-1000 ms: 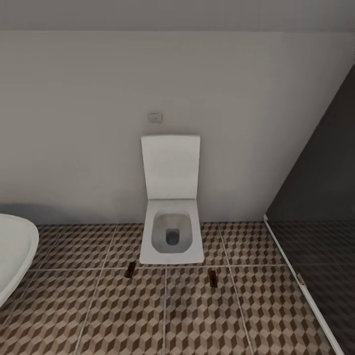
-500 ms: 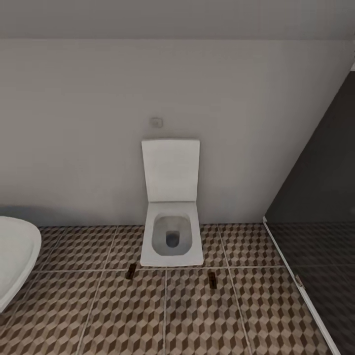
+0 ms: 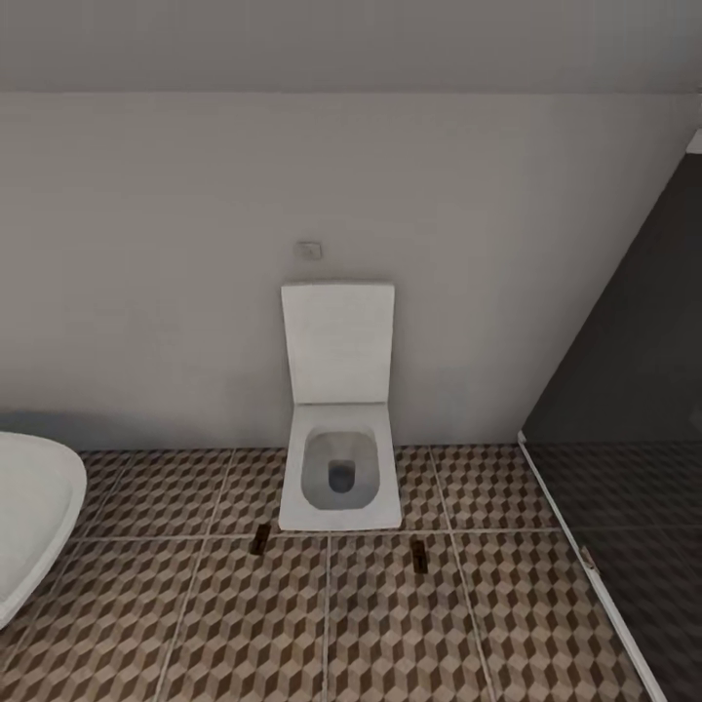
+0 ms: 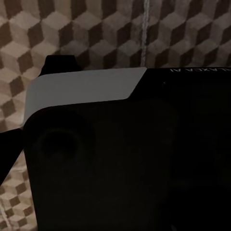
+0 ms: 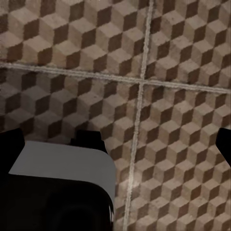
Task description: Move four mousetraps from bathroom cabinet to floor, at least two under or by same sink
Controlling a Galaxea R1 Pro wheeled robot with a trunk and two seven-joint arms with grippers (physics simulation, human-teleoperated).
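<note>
Two mousetraps lie flat on the bathroom floor (image 3: 370, 624) in front of a square white toilet (image 3: 339, 468). One mousetrap (image 3: 260, 538) is by the toilet's left front corner, the other mousetrap (image 3: 419, 556) a little off its right front corner. My right gripper (image 5: 118, 144) hangs open over bare patterned tiles (image 5: 159, 57), nothing between its fingers. In the left wrist view a dark finger (image 4: 5, 159) shows at the edge, the rest lost against my dark body (image 4: 144, 159). The cabinet is out of view, and the bathroom sink is only partly in view.
The rim of an oval white sink (image 3: 34, 517) juts in at the left. A dark glass shower wall (image 3: 634, 409) with a pale floor rail (image 3: 585, 575) closes off the right. A plain grey wall (image 3: 195, 244) stands behind the toilet.
The whole head view has slid slightly downward and the toilet looks a bit smaller, so the camera moved. Both mousetraps and the toilet keep their places on the floor.
</note>
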